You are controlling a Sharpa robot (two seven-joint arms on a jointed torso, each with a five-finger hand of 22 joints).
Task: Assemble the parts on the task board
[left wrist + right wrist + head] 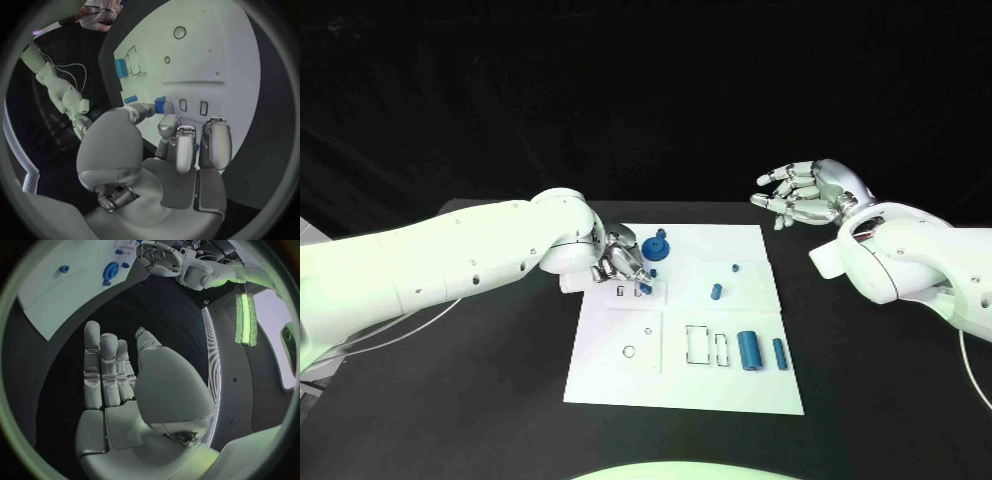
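The silver left hand [620, 262] is held over the flat white task board [733, 385], pinching a small blue part [160, 104] beside the slots there, apparently to seat it, though its fingers hide the contact. The silver right hand [805, 195] hovers off the board's far corner above the black counter [473, 400], fingers loosely apart and holding nothing, probably to keep clear.

The task board [733, 385] looks like a smooth, matt white plate on the matt black table [473, 400]. The blue parts [749, 351] look like smooth plastic with a slight sheen. Both the left hand [617, 262] and the right hand [805, 196] have glossy, silver, metal-looking fingers, on arms cased in smooth white plastic.
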